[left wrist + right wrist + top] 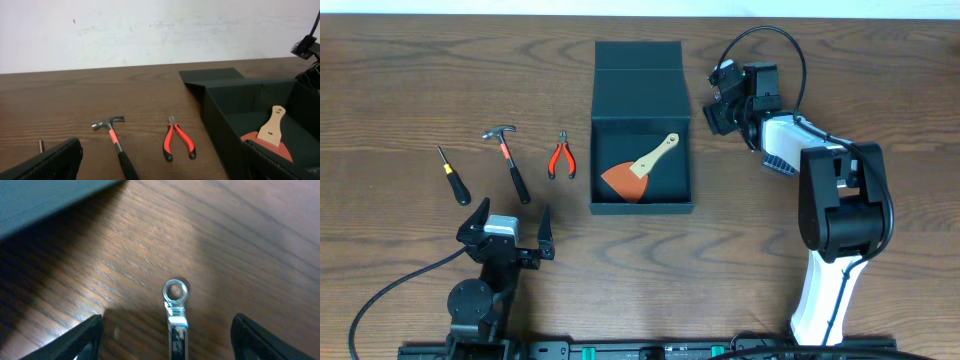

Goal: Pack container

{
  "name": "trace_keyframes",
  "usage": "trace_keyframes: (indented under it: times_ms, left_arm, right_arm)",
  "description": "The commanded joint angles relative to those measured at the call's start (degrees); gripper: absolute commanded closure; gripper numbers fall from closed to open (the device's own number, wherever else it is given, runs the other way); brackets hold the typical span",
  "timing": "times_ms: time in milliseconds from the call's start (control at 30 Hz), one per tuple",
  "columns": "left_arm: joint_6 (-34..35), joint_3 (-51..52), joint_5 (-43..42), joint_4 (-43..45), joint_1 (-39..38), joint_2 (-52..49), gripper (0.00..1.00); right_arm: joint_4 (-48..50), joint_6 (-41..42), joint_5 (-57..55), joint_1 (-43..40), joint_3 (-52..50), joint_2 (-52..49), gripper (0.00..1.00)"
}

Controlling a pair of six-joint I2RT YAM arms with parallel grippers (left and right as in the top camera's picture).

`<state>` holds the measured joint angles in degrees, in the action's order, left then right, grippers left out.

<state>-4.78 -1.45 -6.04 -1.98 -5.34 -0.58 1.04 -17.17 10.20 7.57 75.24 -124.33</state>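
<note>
place: robot lab bench | signs: wood table (400,80), bare white wall (150,30)

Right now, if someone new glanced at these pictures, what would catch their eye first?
The open dark container sits mid-table with an orange-bladed, wooden-handled scraper lying inside. Left of it, red-handled pliers, a hammer and a screwdriver lie in a row. To its right, the right gripper hangs open over a shiny wrench lying between its fingers.
</note>
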Motion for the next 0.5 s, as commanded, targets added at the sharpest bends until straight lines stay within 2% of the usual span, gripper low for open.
trace_keyframes:
  times_ms: [0, 200, 467]
  left_arm:
    - [-0.57, 1.22, -1.22, -1.57, -0.04, 0.35, 0.02]
    - [-0.57, 1.22, -1.22, -1.57, -0.04, 0.35, 0.02]
    - [-0.57, 1.22, -1.22, -1.57, -0.04, 0.35, 0.02]
  right_arm:
    - [-0.04, 0.92, 1.33, -0.46, 0.39, -2.75, 0.32]
    - [-0.20, 6.16, 1.68, -0.55, 0.39, -3.30, 0.52]
    - [-1.73, 8.59, 1.66, -0.55, 0.39, -3.30, 0.65]
